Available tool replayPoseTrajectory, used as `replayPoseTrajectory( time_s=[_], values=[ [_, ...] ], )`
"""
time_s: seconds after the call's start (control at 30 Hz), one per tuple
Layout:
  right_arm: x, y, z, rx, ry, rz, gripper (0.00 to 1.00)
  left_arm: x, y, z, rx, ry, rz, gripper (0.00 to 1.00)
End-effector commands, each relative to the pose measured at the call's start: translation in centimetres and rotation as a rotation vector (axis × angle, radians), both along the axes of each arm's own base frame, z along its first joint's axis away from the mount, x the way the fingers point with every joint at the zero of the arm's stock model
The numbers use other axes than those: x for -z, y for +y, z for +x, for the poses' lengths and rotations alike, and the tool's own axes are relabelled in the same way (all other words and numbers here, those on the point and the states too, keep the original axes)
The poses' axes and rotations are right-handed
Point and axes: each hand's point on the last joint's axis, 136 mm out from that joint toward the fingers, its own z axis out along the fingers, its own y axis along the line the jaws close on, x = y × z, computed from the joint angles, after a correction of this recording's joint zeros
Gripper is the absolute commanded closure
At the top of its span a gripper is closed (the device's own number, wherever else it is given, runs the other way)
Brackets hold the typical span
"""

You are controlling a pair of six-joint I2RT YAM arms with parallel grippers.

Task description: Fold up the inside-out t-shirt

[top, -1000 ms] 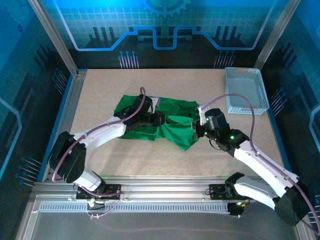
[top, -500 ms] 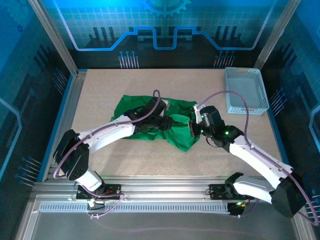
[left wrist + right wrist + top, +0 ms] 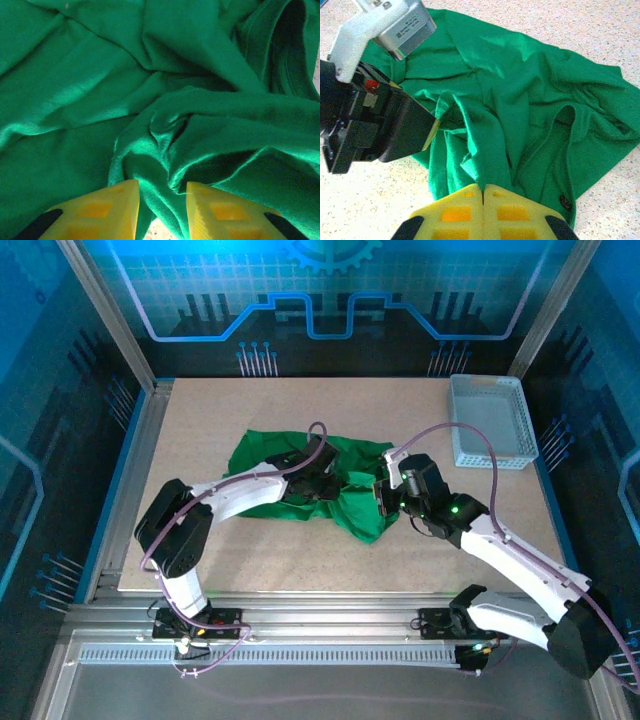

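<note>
The green inside-out t-shirt (image 3: 350,508) lies crumpled mid-table, with both grippers meeting over its right half. My left gripper (image 3: 335,483) reaches in from the left. In the left wrist view its yellow fingers (image 3: 161,187) stand apart, a raised fold of the t-shirt (image 3: 100,75) runs between them, and a bit of table shows in the gap. My right gripper (image 3: 381,492) comes from the right, and its fingers (image 3: 483,189) are shut on a ridge of the t-shirt (image 3: 520,85). In the right wrist view the left gripper's (image 3: 432,127) black body sits close on the left.
A light blue mesh basket (image 3: 487,420) stands at the back right corner. Bare speckled tabletop (image 3: 230,410) surrounds the shirt on all sides. Metal frame rails (image 3: 130,450) line the table's left and near edges.
The left gripper has moved lower over the shirt, and its fingers have widened then narrowed. The right gripper moved slightly left and away, still pinching cloth, bunching the shirt.
</note>
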Motion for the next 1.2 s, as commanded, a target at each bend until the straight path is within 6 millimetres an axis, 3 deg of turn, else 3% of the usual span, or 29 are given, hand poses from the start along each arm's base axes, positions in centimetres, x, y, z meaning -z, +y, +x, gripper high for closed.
replayPoseTrajectory(
  time_s=[0.0,0.33,0.7,1.07,1.17],
  values=[
    [-0.8,0.4,0.0,-0.007,-0.043,0.01,1.0,-0.9,-1.1,0.8,-0.011,0.002,-0.062,0.72],
    [-0.6,0.6,-0.2,-0.019,-0.049,0.001,1.0,-1.8,-1.1,1.0,-0.049,-0.01,-0.129,0.64],
    [-0.9,0.1,0.1,0.008,-0.064,-0.021,1.0,-0.6,-0.7,1.0,-0.053,0.025,-0.106,0.8],
    [-1.1,0.3,0.4,0.011,-0.065,-0.022,1.0,0.4,-0.9,0.5,-0.044,0.063,-0.104,0.75],
    [-1.1,0.3,0.5,0.012,-0.066,-0.023,1.0,0.4,-1.1,0.4,-0.039,0.068,-0.11,0.78]
  ],
)
